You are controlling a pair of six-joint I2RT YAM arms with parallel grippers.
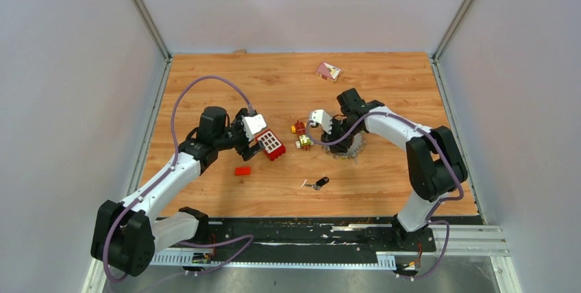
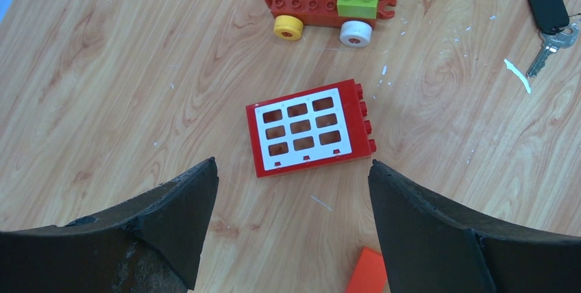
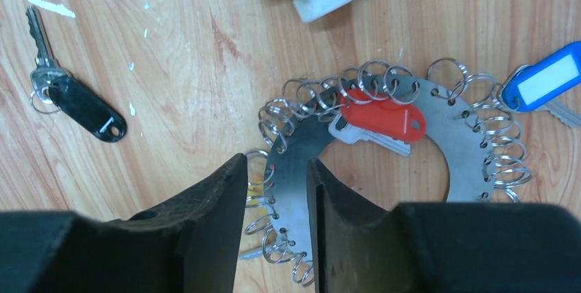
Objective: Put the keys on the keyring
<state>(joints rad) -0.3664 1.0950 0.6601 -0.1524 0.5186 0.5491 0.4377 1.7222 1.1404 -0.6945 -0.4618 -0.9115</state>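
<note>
Right hand (image 3: pixel 277 163) fingers apart, astride keyring (image 3: pixel 445 135) rim; black key (image 3: pixel 75 105) at 10 o'clock, axis 11–5. Left hand (image 2: pixel 291 163) wide apart, farther.

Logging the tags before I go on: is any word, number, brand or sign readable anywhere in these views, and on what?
No text can be read in any view.
On the blue key tag: a white label panel, blank.
On the black key tag: a small pale mark, too small to read.
On the red key tag: no lettering shows.
On the pink card: print too small to read.
</note>
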